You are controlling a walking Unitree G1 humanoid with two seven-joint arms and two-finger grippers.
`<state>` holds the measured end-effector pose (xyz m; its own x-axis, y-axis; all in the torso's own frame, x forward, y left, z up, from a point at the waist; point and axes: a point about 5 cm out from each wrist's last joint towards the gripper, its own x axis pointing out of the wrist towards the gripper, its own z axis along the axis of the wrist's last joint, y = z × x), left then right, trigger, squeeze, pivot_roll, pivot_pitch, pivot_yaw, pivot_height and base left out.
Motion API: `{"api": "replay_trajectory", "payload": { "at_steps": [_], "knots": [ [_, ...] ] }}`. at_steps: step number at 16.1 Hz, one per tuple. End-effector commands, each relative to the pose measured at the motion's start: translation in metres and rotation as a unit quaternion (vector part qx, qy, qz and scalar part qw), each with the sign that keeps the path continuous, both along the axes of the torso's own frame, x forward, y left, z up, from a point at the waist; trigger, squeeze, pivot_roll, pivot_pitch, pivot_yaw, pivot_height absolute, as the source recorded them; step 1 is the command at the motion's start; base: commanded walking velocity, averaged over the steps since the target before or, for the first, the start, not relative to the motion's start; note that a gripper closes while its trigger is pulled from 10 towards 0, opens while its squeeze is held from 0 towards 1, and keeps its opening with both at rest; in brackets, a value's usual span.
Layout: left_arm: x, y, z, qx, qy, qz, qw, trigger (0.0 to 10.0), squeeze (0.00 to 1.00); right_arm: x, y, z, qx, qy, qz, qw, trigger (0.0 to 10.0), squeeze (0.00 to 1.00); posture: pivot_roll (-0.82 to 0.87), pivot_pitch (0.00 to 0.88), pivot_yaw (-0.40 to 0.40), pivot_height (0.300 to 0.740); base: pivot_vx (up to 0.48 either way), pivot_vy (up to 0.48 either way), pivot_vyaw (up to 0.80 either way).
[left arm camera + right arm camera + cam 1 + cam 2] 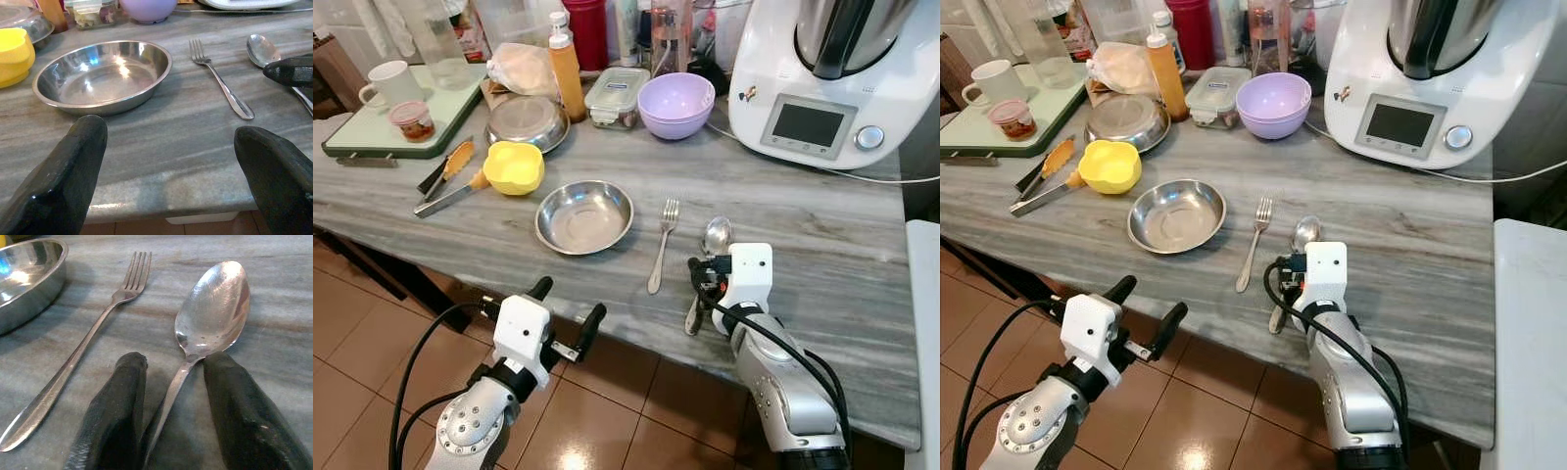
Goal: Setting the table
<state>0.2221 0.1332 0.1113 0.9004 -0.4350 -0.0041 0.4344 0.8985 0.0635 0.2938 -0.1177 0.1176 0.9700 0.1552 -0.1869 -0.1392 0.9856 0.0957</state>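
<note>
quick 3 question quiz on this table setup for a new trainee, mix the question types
1. True or false: the fork lies between the steel plate and the spoon.
2. Multiple choice: the right gripper has its jaws A) around the fork's handle, B) either side of the spoon's handle, C) on the steel plate's rim.
3. Fill in: the left gripper hangs off the table's front edge with its jaws ____.

Key
1. True. The plate is on the robot's left of the fork, the spoon on its right.
2. B. A finger sits each side of the handle, gaps still showing.
3. Open, holding nothing.
</note>
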Motion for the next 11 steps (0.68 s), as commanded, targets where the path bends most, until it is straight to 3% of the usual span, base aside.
{"api": "replay_trajectory", "payload": {
  "at_steps": [1,3,4,5,11],
  "knots": [
    [-0.002,0.001,0.001,0.003,0.002,0.001,1.0,10.0,0.0,-0.003,-0.002,-0.008,0.002,0.026,-0.01,1.0,4.0,0.0,-0.11,0.148,0.095,0.74,0.0,0.0,0.0],
    [-0.002,0.001,0.001,0.003,0.003,0.0,1.0,10.0,0.0,-0.002,-0.004,-0.011,-0.004,0.039,-0.019,0.999,3.6,0.0,-0.11,0.147,0.095,0.74,0.0,0.0,0.0],
    [-0.002,0.001,0.0,0.003,0.004,0.001,1.0,10.0,0.0,-0.001,-0.005,-0.012,-0.009,0.044,-0.021,0.999,2.9,0.0,-0.11,0.145,0.095,0.74,0.0,0.0,0.0],
    [-0.001,0.002,-0.001,0.003,0.005,0.002,1.0,10.0,0.0,-0.001,-0.006,-0.013,-0.008,0.05,-0.023,0.998,1.5,0.0,-0.11,0.144,0.094,0.74,0.0,0.0,0.0],
    [-0.001,0.003,-0.004,0.003,0.008,0.004,1.0,10.0,0.0,0.008,-0.007,-0.013,-0.011,0.057,-0.027,0.998,1.5,0.0,-0.11,0.143,0.091,0.74,0.0,0.0,0.0]
  ]
}}
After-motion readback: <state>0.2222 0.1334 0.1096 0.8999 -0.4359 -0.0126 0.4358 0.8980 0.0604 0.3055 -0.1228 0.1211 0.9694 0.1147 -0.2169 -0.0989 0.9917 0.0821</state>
